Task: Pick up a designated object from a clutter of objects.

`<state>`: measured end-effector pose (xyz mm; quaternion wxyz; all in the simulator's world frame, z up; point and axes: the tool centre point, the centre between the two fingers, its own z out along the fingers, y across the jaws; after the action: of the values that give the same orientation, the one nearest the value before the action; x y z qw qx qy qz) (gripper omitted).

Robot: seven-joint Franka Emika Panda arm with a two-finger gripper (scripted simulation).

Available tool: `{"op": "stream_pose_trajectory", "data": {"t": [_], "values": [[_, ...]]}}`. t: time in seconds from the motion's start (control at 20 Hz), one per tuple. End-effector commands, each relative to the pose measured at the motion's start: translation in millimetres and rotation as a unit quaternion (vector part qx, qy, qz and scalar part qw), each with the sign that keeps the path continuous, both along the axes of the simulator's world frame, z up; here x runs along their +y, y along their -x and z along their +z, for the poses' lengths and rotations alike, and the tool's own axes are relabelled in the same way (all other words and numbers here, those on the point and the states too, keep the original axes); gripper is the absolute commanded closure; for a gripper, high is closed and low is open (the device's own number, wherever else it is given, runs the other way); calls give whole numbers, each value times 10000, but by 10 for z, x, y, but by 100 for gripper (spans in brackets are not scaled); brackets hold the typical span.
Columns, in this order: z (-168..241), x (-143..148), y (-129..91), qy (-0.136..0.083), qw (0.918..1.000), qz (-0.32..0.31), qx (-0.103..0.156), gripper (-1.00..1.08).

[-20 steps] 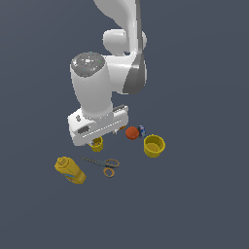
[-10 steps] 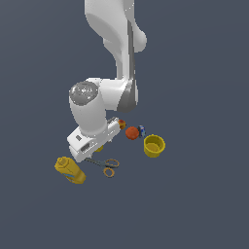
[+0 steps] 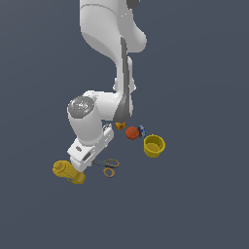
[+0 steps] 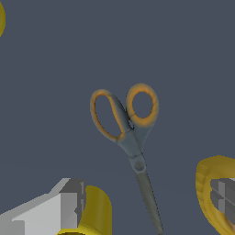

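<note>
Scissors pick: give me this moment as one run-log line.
phase: approach | target: scissors flat, ungrasped | gripper open above blades | neighbour: mustard bottle close

Flat dark grey-blue floor carries it all. Scissors lie flat, blades closed, orange-rimmed loops together. Mustard bottle stands tilted just beside them. Yellow cup stands upright, near a red ball, blue-and-white item and orange ball.
</note>
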<state>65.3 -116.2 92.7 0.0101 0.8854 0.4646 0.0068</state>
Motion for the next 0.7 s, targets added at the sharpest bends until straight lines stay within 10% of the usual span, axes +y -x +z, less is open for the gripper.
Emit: {"op": "stream_pose_trajectory", "data": {"t": [0.0, 0.65], "values": [[-211, -25, 76, -35, 9998, 157, 116, -92], [-367, -59, 78, -51, 9992, 381, 111, -92]]}}
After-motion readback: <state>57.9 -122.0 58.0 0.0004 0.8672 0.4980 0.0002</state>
